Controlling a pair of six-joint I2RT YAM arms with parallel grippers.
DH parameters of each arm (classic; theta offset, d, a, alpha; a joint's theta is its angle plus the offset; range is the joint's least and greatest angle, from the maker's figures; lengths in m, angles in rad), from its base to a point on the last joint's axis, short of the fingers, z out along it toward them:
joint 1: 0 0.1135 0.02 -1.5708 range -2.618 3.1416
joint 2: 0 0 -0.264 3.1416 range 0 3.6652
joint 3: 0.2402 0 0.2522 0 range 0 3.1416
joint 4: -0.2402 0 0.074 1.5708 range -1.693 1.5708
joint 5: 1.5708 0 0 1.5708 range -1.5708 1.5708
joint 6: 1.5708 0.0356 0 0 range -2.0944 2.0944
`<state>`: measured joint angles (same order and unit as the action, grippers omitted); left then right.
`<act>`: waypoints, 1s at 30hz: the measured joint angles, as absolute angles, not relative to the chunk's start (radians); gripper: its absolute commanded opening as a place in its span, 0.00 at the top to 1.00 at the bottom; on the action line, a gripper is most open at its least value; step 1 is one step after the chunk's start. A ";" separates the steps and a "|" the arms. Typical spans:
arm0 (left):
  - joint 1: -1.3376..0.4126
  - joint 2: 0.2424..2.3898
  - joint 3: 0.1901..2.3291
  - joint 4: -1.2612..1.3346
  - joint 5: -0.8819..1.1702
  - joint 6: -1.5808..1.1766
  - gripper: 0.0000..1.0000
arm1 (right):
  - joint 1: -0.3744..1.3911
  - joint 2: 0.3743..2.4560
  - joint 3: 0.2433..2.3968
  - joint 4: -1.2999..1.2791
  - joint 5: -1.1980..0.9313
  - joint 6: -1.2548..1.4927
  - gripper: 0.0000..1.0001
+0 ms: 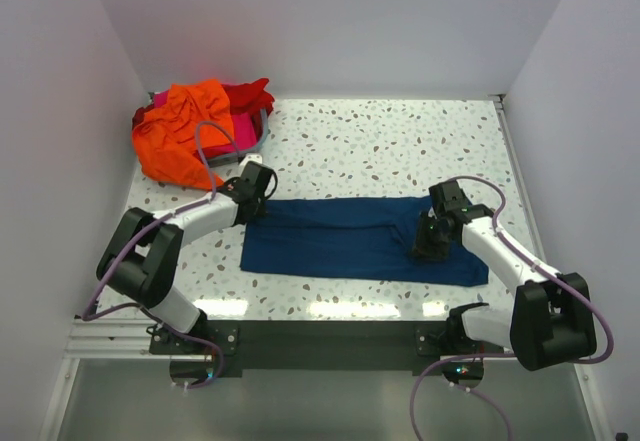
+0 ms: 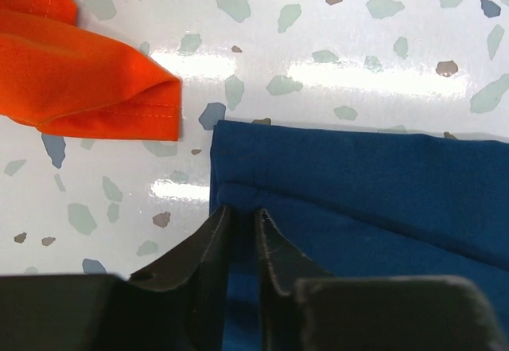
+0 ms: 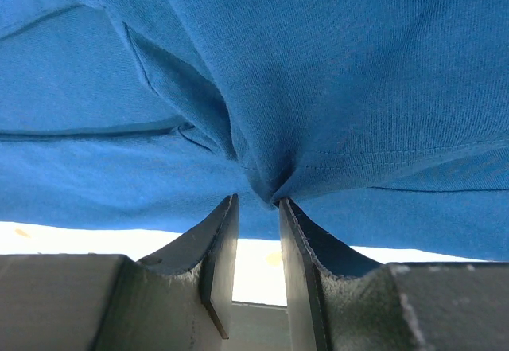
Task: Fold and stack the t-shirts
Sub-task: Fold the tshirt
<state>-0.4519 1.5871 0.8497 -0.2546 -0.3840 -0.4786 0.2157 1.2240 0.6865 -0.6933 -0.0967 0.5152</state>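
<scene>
The navy t-shirt [image 1: 350,236] lies folded into a long band across the near middle of the table, running left to right. The right gripper [image 3: 257,201] sits on its right part, with cloth puckered at the clear gap between the part-open fingers, so I see no firm pinch on the navy t-shirt. The left gripper [image 2: 241,214] is at the band's far left corner. Its fingers are drawn close with only a thin slit between them, right over the left hem, and I cannot tell whether any cloth is caught in there.

The step in hand looks like taking both ends of the band to fold it across into a compact square. The next move calls for a sure hold on both ends and then for both arms to lift and carry together, so the layers do not slide apart.

The orange t-shirt [image 1: 185,131], red t-shirt [image 1: 255,96] and magenta t-shirt [image 1: 243,133] wait in a crumpled heap at the far left, not yet folded. An orange fold reaches just beside the navy corner.

The table [image 1: 400,141] is glossy white with grey and brown speckles, enclosed by plain white walls [image 1: 330,21]
</scene>
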 measured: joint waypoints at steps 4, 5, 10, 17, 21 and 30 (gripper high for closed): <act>-0.452 1.588 0.850 -0.255 -0.388 -0.477 0.96 | 0.216 1.224 0.680 -0.691 -0.097 0.515 0.68; -0.452 1.588 0.850 -0.255 -0.389 -0.477 1.00 | 0.216 1.224 0.680 -0.691 -0.097 0.515 0.68; -0.452 1.556 0.836 -0.252 -0.389 -0.478 1.00 | 0.216 1.224 0.680 -0.691 -0.097 0.515 0.68; -0.452 1.396 0.747 -0.244 -0.381 -0.480 1.00 | 0.216 1.224 0.678 -0.690 -0.097 0.515 0.68; -0.452 1.338 0.700 -0.245 -0.368 -0.488 1.00 | 0.216 1.224 0.678 -0.688 -0.097 0.515 0.68; -0.467 1.212 0.609 -0.274 -0.332 -0.515 0.77 | 0.216 1.224 0.678 -0.687 -0.097 0.514 0.68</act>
<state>-0.4675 1.2121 0.6086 -0.2737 -0.3317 -0.5152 0.2157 1.2236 0.6781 -0.6868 -0.0971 0.5140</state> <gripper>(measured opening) 0.159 0.318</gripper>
